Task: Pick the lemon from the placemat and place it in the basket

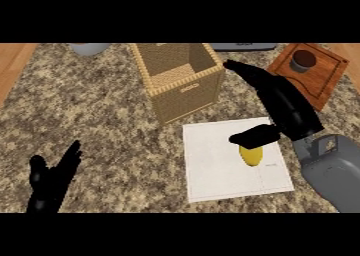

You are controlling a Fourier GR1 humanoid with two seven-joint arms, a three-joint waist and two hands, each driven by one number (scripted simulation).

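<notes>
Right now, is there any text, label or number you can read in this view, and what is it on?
No text reads clearly.
Basket: a small dark mark on the front wall near the rim, too blurred to read.
Placemat: a tiny faint mark beside the lemon, too small to read.
Wooden board and the cup on it: no markings seen.

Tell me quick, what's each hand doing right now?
Left hand: open, holding nothing, resting at the lower left.
Right hand: open, fingers straight, thumb over the lemon; not gripping.
</notes>
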